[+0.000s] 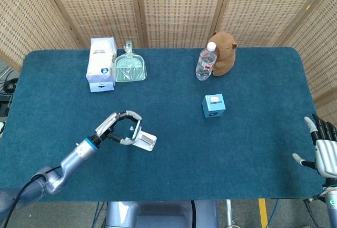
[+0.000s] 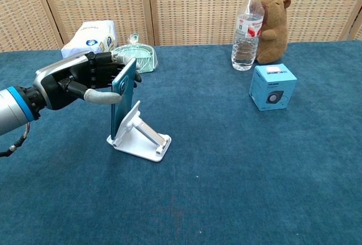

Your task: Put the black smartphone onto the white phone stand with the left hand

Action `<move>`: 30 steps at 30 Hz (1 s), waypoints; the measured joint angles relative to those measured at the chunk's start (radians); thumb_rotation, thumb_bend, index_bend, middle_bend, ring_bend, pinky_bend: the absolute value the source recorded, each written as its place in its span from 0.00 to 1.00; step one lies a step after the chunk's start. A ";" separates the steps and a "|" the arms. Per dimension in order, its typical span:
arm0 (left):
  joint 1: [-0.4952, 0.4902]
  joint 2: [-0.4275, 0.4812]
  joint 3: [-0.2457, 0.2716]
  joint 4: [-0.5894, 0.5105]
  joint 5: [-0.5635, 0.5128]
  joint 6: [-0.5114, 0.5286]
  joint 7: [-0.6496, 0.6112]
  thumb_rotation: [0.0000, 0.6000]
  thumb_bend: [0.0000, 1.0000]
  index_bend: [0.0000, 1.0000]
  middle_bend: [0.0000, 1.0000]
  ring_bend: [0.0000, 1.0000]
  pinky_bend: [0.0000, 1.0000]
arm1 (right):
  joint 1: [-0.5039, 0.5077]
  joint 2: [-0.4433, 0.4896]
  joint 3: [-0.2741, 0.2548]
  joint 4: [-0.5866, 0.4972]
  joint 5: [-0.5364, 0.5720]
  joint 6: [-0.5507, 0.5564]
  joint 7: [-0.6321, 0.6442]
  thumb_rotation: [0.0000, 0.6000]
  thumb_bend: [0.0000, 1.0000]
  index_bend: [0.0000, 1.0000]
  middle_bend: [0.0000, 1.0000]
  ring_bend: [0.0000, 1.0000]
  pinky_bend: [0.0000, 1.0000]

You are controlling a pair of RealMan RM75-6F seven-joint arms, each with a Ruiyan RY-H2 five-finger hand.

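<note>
woven screens back a blue tabletop [image 1: 174, 107]. from the head view, the left hand [image 1: 118, 128] reaches over the white stand [image 1: 143, 141] with the phone [image 1: 136, 129] clamped in it, seen only as a thin sliver edge-on; the right hand [image 1: 324, 151] waits at the far right edge, its fingers spread and holding nothing. from the chest view, the left hand [image 2: 85, 81] pinches the phone [image 2: 123, 103] by its long edges near the top, upright, its lower end at the stand's [image 2: 139, 137] front lip and apparently leaning on the backrest. a phone is stiff, smooth and slippery, light enough to tip the stand, so the edge hold looks sound and release should be gentle. only the chest view shows the phone's tilt and its foot on the lip; only the head view shows the right hand.
</note>
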 measured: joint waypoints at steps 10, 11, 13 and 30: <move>0.003 -0.006 0.024 0.026 -0.005 -0.013 -0.031 1.00 0.09 0.33 0.14 0.24 0.29 | 0.000 0.001 -0.001 0.001 0.000 -0.003 0.005 1.00 0.00 0.00 0.00 0.00 0.00; 0.003 -0.007 0.026 0.027 -0.005 -0.013 -0.033 1.00 0.08 0.26 0.07 0.17 0.26 | 0.000 0.001 -0.001 0.002 -0.001 -0.002 0.005 1.00 0.00 0.00 0.00 0.00 0.00; 0.002 -0.007 0.034 0.030 -0.001 -0.012 -0.035 1.00 0.06 0.15 0.01 0.06 0.20 | 0.001 0.001 -0.002 0.002 -0.001 -0.003 0.004 1.00 0.00 0.00 0.00 0.00 0.00; 0.050 0.045 0.049 0.019 0.018 0.142 -0.033 1.00 0.00 0.00 0.00 0.00 0.07 | -0.002 0.004 -0.004 -0.002 -0.012 0.007 0.011 1.00 0.00 0.00 0.00 0.00 0.00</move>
